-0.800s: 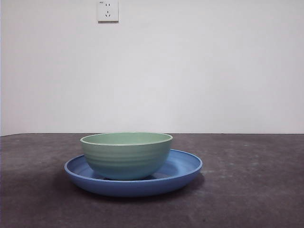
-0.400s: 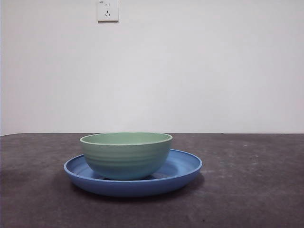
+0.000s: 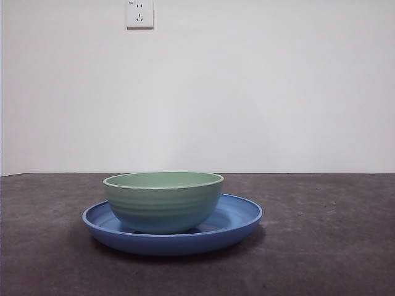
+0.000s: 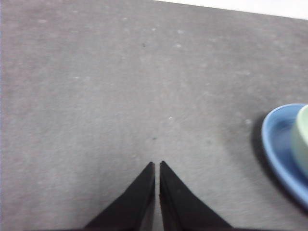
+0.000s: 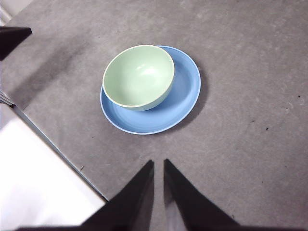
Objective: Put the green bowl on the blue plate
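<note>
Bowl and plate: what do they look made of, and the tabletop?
Green bowl: glossy, ridged, probably glazed ceramic or melamine. Blue plate: same smooth sheen, likely the same ware. Table: dark grey, matte, speckled, maybe felt or a rubbery mat.

The left hand (image 4: 157,166) is showing as two matte black jaws, each tapering from a broad base to a sharp tip. The right hand (image 5: 158,163) is looking the same: plain black wedges with smooth flat faces and straight edges, carrying no visible markings, screws or cables.
</note>
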